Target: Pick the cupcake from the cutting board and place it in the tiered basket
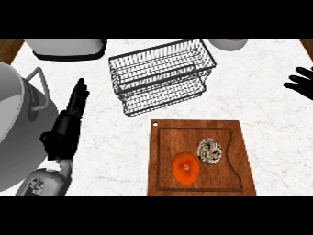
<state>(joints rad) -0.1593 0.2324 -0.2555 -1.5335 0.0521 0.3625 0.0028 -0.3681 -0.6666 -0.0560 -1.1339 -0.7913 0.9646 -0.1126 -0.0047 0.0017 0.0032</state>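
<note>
Cupcake (210, 150): on cutting board (201, 158) beside an orange (186, 168), well apart from both hands, right hand (312, 87) fingers loosely spread holding nothing, left hand (70, 117) fingers straight, empty, beside wire basket (161, 75).

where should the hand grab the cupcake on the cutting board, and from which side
Probably from above, fingers closing on the round sides of the cupcake. Keep the grip off its lower left, where the orange sits close. The right hand seems less obstructed.
</note>
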